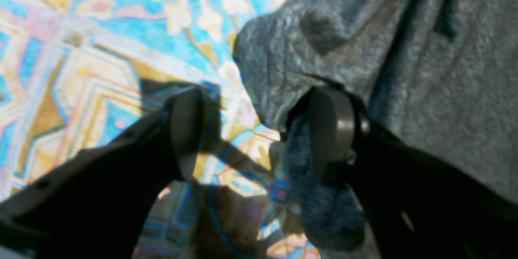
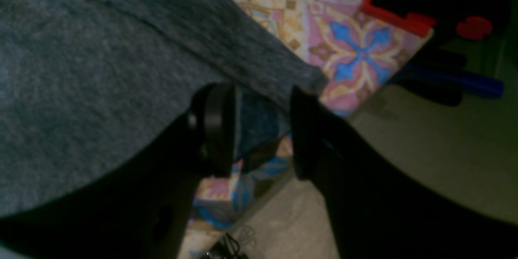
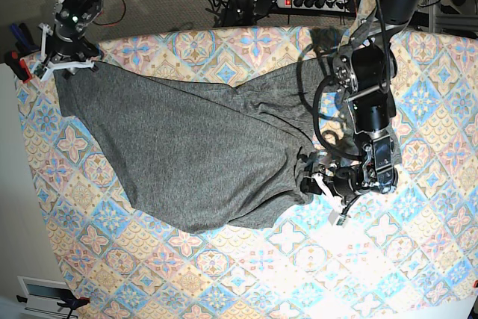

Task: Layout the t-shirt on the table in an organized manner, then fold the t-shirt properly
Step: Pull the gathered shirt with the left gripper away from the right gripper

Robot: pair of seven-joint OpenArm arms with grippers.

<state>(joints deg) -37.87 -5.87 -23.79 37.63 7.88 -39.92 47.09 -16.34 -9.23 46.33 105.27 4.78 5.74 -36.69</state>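
The dark grey t-shirt [image 3: 187, 147] lies spread and wrinkled across most of the width of the patterned table [image 3: 418, 259]. My left gripper [image 3: 321, 184] is at the shirt's right end, low over the cloth. In the left wrist view that gripper [image 1: 259, 133] stands open; a bunched edge of the t-shirt [image 1: 404, 68] rests against its right finger [image 1: 332, 129]. My right gripper [image 3: 63, 61] is at the far left corner of the table. In the right wrist view it [image 2: 261, 129] is part open over the t-shirt's edge, not yet closed on it.
A red clamp [image 2: 388, 4] and a blue-handled clamp [image 2: 457, 81] grip the table's corner by my right gripper, with floor beyond the edge. Cables and a power strip [image 3: 314, 1] lie behind the table. The left arm's body [image 3: 370, 102] stands over the shirt's right part.
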